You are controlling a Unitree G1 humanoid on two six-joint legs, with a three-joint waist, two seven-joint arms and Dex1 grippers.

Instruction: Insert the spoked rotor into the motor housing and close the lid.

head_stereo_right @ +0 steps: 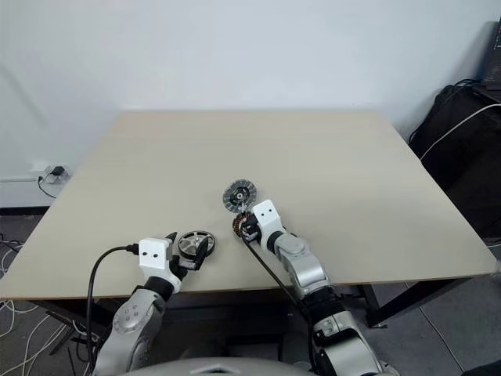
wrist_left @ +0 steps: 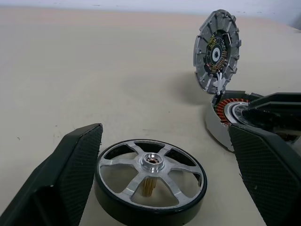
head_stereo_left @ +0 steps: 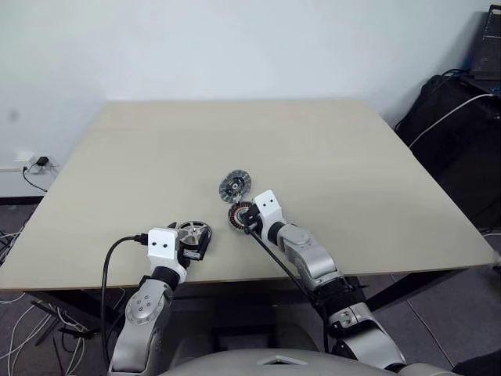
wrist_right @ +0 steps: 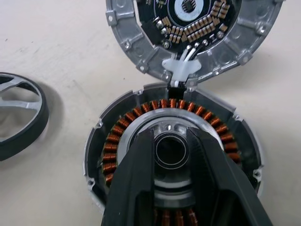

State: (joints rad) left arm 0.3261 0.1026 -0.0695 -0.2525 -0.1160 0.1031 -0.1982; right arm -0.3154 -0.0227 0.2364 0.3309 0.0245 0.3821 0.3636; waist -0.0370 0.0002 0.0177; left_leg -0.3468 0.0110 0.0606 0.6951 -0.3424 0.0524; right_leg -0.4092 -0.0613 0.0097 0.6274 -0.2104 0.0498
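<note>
Near the counter's (head_stereo_left: 376,180) front edge the spoked rotor (wrist_left: 149,181) lies flat between the spread fingers (wrist_left: 70,165) of the left tool (head_stereo_left: 192,244); just beside it the motor housing (wrist_right: 171,155) sits with its lid (wrist_right: 188,33) hinged open; the right tool (wrist_right: 170,155) rests over its pale centre, fingers close together, pinching nothing; no writing is legible; cables (head_stereo_left: 23,176) hang by the wall.

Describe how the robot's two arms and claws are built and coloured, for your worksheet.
Both arms are silver-grey metal segments with black joints. Each wrist carries a white block with two small dark dots. The left claw and right claw each have two black fingers with a fine mesh-textured pad. A black cable loops into the left wrist block.
</note>
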